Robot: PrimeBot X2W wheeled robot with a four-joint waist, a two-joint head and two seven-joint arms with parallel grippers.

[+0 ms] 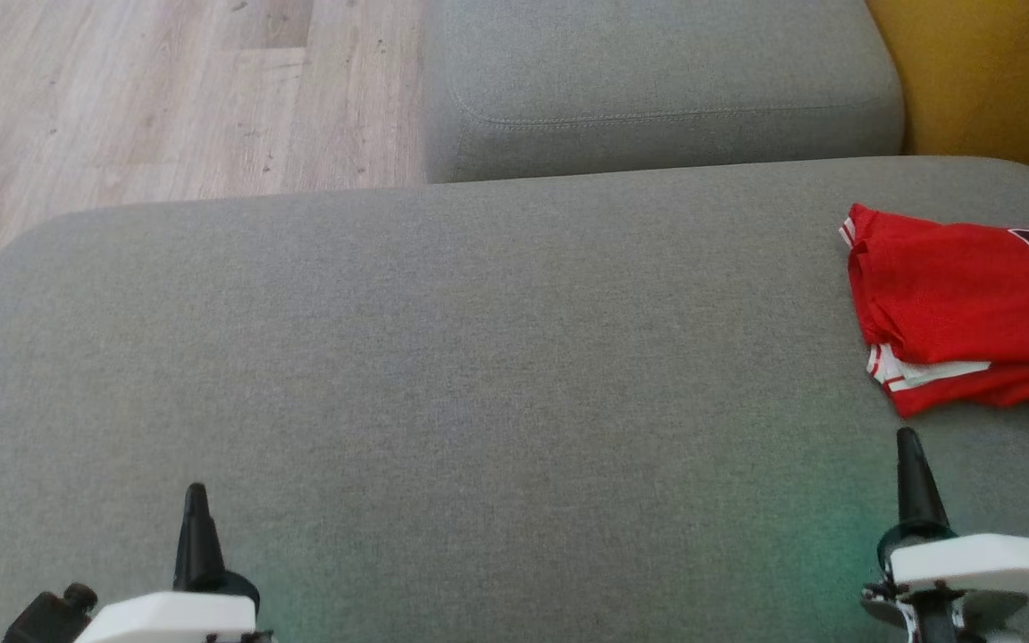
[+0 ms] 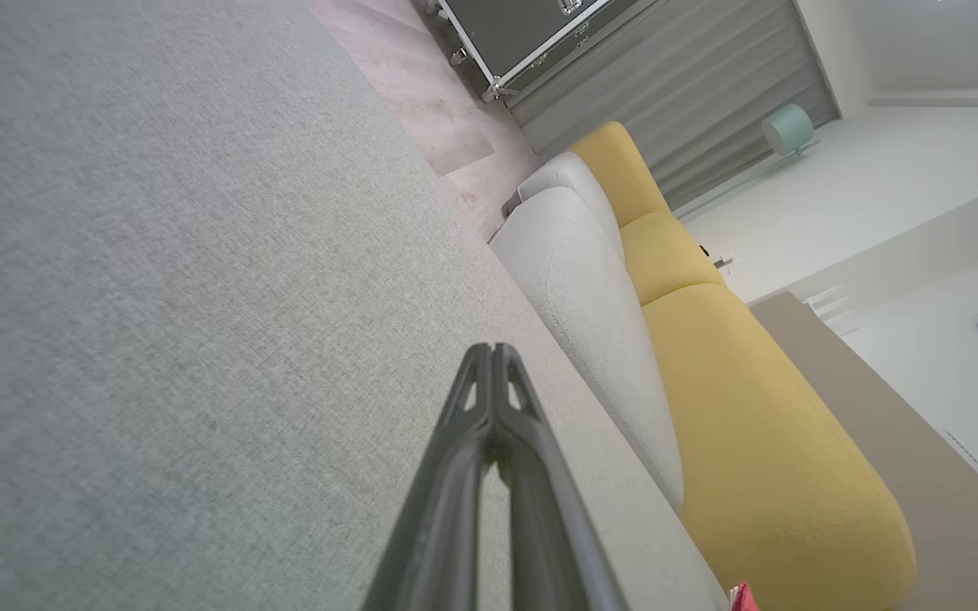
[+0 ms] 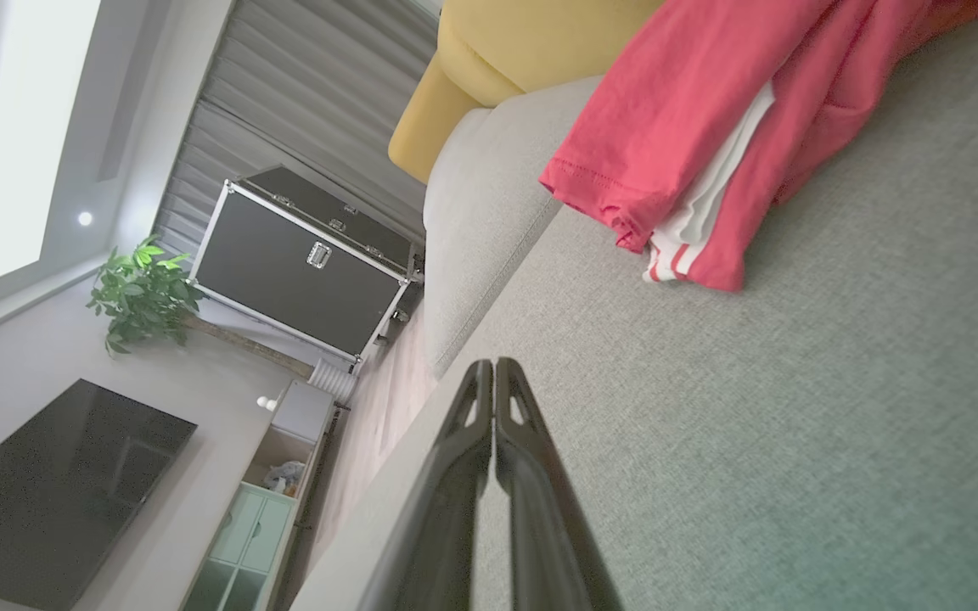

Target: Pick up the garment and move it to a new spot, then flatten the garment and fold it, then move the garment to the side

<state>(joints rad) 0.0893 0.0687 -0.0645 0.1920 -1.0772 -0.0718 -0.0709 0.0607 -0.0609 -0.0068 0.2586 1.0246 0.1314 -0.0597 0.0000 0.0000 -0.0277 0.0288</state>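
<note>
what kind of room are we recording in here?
Looks like a living room, possibly a staged one: a grey sofa with a yellow sofa beside it, a flat TV and a potted plant. The black flight case hints at a demo set.

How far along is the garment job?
Done, by the look of it: the red basketball jersey lies folded in layers at the right side of the grey fabric sofa seat. In hand: nothing; left gripper and right gripper are shut, empty, clear of it. Left: seemingly nothing, bar a white-striped hem poking out.
</note>
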